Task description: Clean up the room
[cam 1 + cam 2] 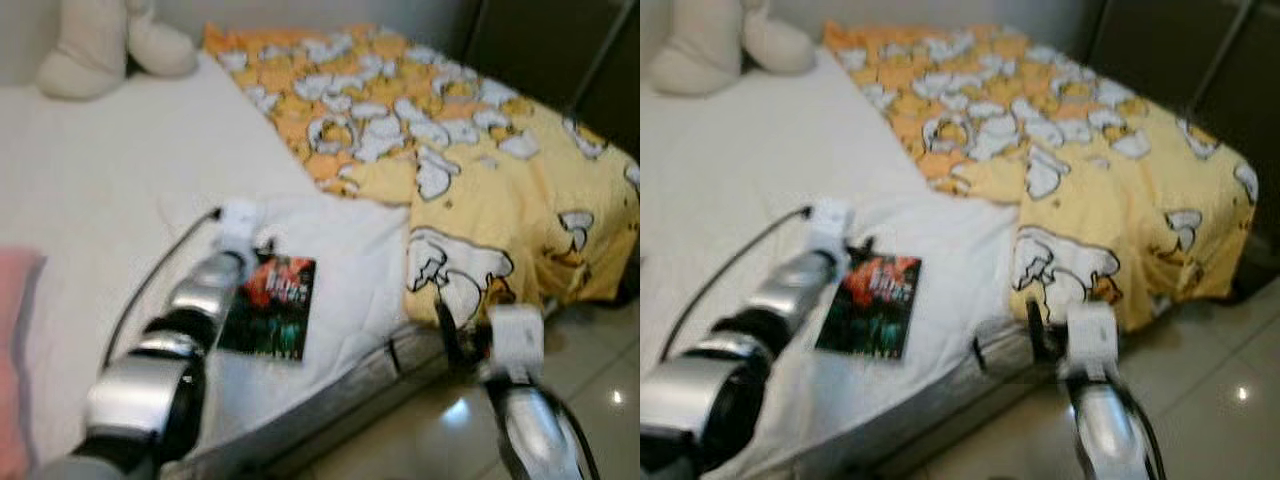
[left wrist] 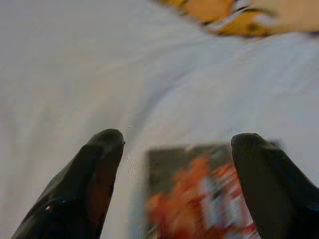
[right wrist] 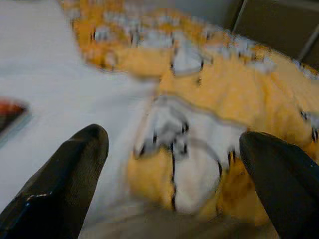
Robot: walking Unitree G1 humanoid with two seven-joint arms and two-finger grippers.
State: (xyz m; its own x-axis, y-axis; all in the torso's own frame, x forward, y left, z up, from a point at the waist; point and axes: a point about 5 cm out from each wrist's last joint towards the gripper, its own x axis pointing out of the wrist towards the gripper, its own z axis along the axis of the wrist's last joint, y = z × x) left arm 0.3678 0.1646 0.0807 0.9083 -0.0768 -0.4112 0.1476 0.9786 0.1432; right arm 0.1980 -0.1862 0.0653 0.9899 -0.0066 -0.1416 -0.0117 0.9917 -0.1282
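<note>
White bed sheet — the left tool, fingers spread wide and empty, hovers just above the book, nearer than the open, empty right tool.

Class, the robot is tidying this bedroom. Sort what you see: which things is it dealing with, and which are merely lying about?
In hand:
- book, under the open left gripper
- yellow blanket, before the open right gripper

Lying about:
- plush toy
- pink cloth
</note>
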